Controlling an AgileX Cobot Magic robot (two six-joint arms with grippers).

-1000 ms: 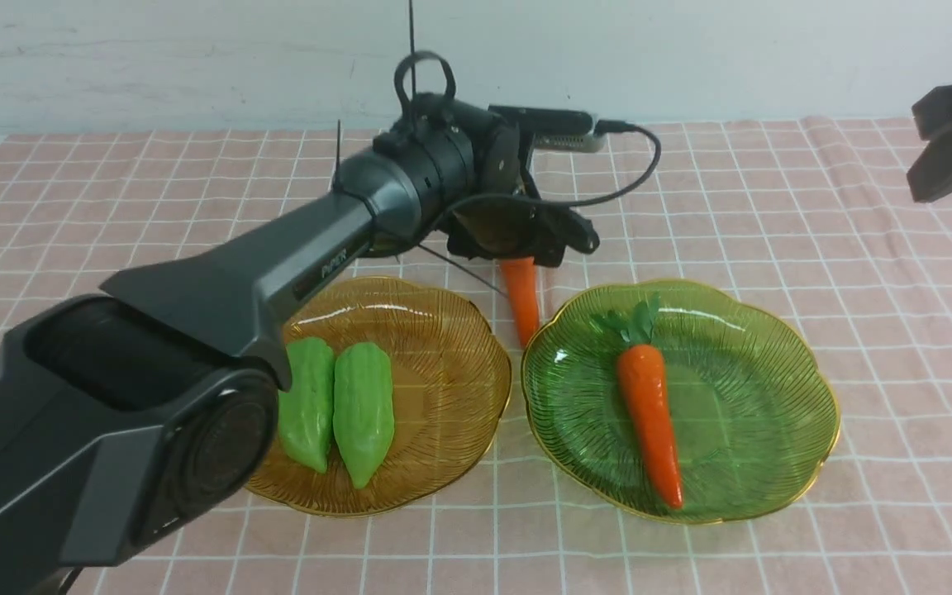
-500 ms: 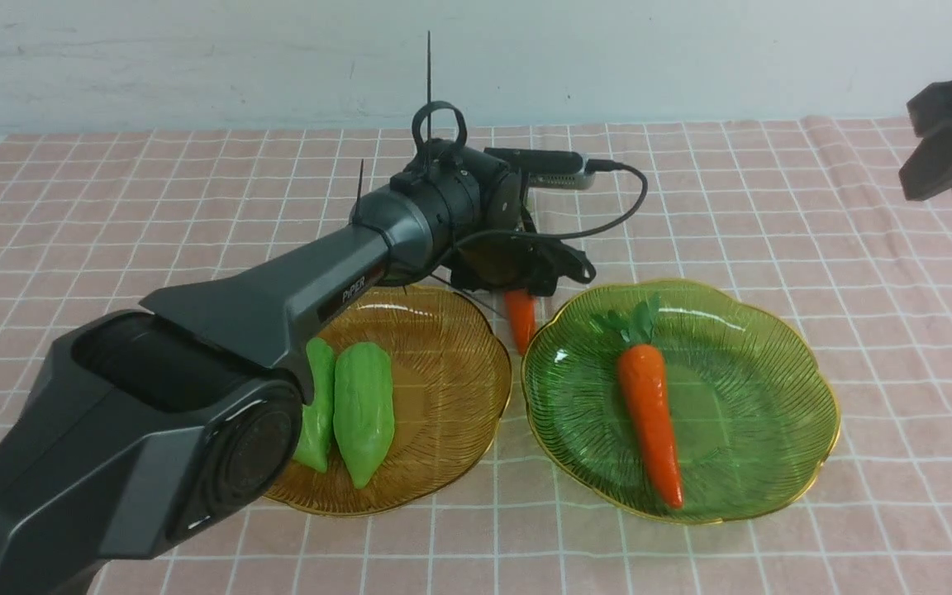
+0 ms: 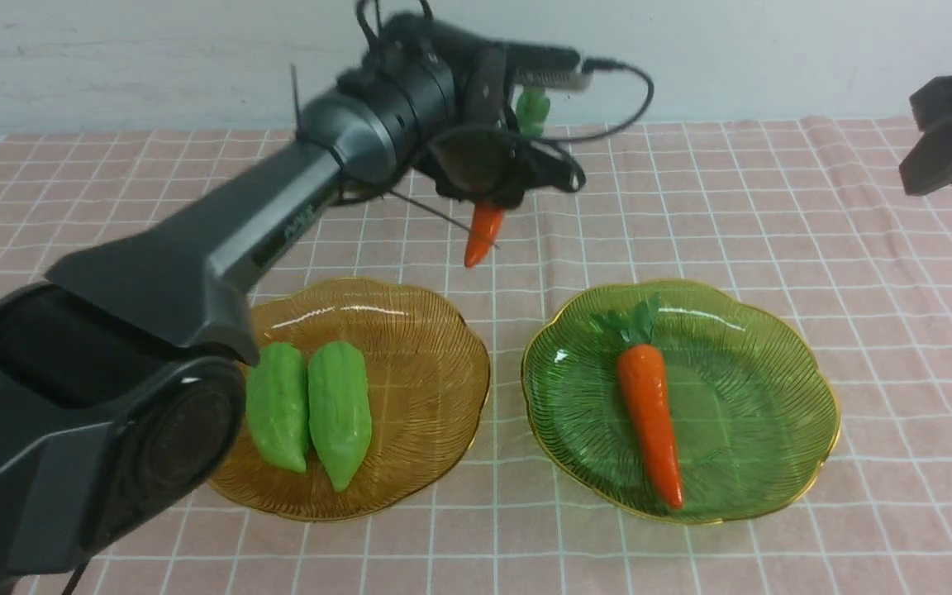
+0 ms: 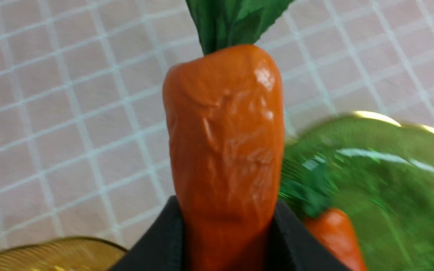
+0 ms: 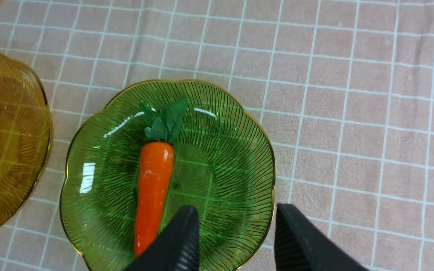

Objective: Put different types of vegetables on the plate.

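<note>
Your left tool [image 4: 228, 210] is pinching 1 orange carrot [image 4: 224, 131] between its 2 fingers, which press on opposite sides of the body. You have it held up off the desk, with its green leafy top [image 3: 533, 111] pointing away from the robot and its narrow tip [image 3: 483, 240] out on the near side of the tool

On the robot's side of that tool, you have the amber plate [image 3: 435, 380] on the checked cloth [image 3: 559, 240] that covers the desk. It carries 2 light-green ridged gourds, 1 on the left [image 3: 278, 405] and 1 just beside it on the right [image 3: 340, 413], with much of the plate's right side bare

Nearer the robot than the left tool and off to its right, you have the green plate [image 3: 740, 397], with a gap between it and the amber plate. A 2nd carrot [image 3: 649, 413] lies in it, leafy top on the far side and tip towards the robot

Well apart from the left tool, to its right, is your right tool [image 5: 237, 210]. Its fingers are spread, with no vegetable between them. Beyond the left tool, the pale wall [image 3: 195, 66] rises behind the cloth
</note>
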